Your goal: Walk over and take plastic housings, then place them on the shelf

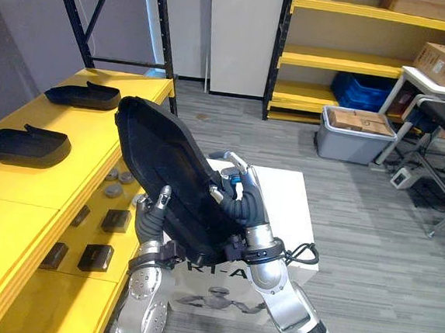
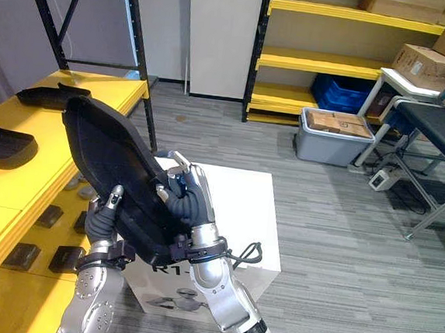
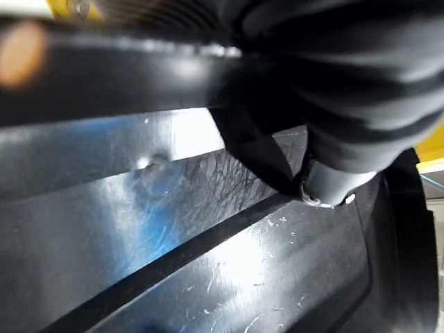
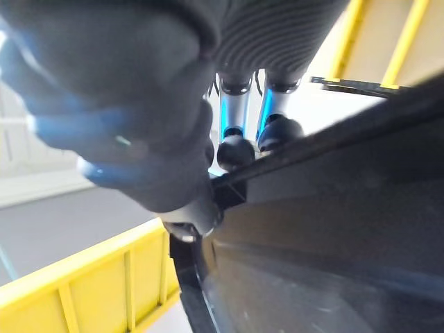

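The right hand (image 1: 242, 207) has its fingers (image 1: 237, 163) curled over the right edge of a tilted black plastic housing (image 1: 169, 158), the left hand (image 1: 151, 221) pinching its lower left edge, above a white box (image 1: 289, 203) and right of the yellow shelf (image 1: 40, 205), which bears a near housing (image 1: 21, 146) and a far housing (image 1: 84, 94).

The yellow shelf top (image 1: 93, 136) runs along the left, from seven to eleven o'clock. Two black plastic housings lie on it, well apart: the far housing (image 1: 84, 94) at ten o'clock, the near housing (image 1: 21, 146) at nine. On its lower level (image 1: 55, 296), around eight o'clock, sit small black blocks (image 1: 115, 220) and grey round pieces (image 1: 116, 183).
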Robot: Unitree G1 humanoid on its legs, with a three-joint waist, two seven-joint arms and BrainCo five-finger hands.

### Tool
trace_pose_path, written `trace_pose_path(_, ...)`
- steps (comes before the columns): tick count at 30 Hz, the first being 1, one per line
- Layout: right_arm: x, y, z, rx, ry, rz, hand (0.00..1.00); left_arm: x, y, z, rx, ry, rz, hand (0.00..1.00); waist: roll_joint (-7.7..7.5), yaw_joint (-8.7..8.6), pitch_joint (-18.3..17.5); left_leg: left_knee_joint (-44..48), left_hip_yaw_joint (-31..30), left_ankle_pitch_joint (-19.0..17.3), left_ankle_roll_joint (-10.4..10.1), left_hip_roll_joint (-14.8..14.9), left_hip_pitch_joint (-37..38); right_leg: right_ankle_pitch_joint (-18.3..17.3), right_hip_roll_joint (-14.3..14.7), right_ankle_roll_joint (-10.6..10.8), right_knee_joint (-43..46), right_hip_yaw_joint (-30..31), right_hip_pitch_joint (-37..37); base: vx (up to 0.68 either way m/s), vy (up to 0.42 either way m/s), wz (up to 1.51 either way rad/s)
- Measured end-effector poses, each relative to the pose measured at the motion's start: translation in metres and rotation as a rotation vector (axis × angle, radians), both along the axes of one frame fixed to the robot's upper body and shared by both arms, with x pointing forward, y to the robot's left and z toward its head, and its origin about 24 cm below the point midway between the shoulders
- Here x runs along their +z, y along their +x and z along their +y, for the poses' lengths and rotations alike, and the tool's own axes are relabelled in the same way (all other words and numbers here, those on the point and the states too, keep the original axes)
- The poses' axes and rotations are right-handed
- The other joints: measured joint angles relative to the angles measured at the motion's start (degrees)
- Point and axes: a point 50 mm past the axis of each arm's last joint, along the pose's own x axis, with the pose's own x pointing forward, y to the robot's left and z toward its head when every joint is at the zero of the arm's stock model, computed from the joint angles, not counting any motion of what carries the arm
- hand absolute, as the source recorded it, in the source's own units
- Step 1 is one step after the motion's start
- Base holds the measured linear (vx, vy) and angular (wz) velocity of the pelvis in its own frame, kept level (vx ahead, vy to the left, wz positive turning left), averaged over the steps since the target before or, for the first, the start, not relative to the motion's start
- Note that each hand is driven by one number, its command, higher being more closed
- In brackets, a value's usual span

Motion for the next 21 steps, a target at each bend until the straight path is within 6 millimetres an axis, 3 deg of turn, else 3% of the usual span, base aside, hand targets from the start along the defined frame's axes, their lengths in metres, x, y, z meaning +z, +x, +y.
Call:
trace_pose_path(8, 0.013, 0.004, -0.025, 0.042, 0.095, 0.01, 0.0, 0.001, 0.0, -0.007, -0.069, 0.073, -0.015, 1.0, -0.34, 0.02, 0.3, 0.0, 0.0, 0.0, 0.0, 0.0, 0.0, 0.0, 0.0, 0.0, -0.1, -0.1, 0.1, 0.0, 0.0, 0.0)
trace_pose_path(9, 0.023, 0.004, -0.038, 0.022, 0.129, -0.03, 0.0, 0.0, 0.0, -0.006, -0.074, 0.079, -0.009, 1.0, -0.45, 0.0, 0.5, 0.0, 0.0, 0.0, 0.0, 0.0, 0.0, 0.0, 0.0, 0.0, 0.0, -0.1, 0.0, 0.0, 0.0, 0.0)
trace_pose_path(10, 0.037, 0.006, -0.066, -0.069, 0.2, -0.089, 0.0, -0.003, -0.002, -0.001, -0.06, 0.082, 0.003, 1.0, -0.68, 0.0, 0.6, 0.0, 0.0, 0.0, 0.0, 0.0, -0.1, 0.1, 0.0, 0.1, -0.1, -0.1, 0.0, 0.0, 0.0, 0.0)
trace_pose_path(11, 0.043, 0.007, -0.081, -0.117, 0.236, -0.12, 0.0, -0.005, -0.004, 0.003, -0.048, 0.084, 0.013, 1.0, -0.78, -0.01, 0.7, 0.0, 0.0, 0.0, 0.0, 0.0, 0.0, 0.1, -0.1, 0.1, -0.1, -0.1, 0.1, 0.0, 0.0, 0.0)
trace_pose_path(13, 0.063, 0.002, -0.141, -0.294, 0.3, -0.243, 0.0, -0.014, -0.014, 0.021, 0.019, 0.097, 0.059, 1.0, -1.04, -0.22, 1.1, 0.0, 0.3, 0.0, 0.0, -0.1, -0.1, 0.3, -0.1, 0.3, -0.4, 0.1, 0.0, 0.0, 0.0, -0.04)
trace_pose_path(16, 0.078, -0.009, -0.184, -0.357, 0.346, -0.329, 0.0, -0.02, -0.022, 0.035, 0.059, 0.12, 0.092, 1.0, -1.0, -1.34, 1.3, 0.0, 0.3, 0.0, 0.0, -0.1, -0.5, 0.8, 0.1, 0.3, -1.4, 0.1, 0.0, 0.0, 0.0, 0.0)
trace_pose_path(18, 0.086, -0.022, -0.216, -0.394, 0.43, -0.406, 0.0, -0.022, -0.024, 0.034, 0.046, 0.122, 0.102, 1.0, -1.02, -1.71, 1.3, 0.0, 0.4, -0.1, 0.0, -0.1, -0.7, 0.8, 0.1, 0.3, -1.4, 0.1, -0.2, 0.0, 0.0, 0.0)
trace_pose_path(21, 0.084, -0.038, -0.255, -0.496, 0.527, -0.464, 0.0, -0.023, -0.024, 0.034, 0.024, 0.129, 0.099, 1.0, -1.02, -2.72, 1.3, 0.0, 0.7, -0.1, 0.0, -0.1, -0.8, 0.8, 0.1, 0.4, -1.4, 0.2, -0.4, 0.0, 0.003, -0.01)
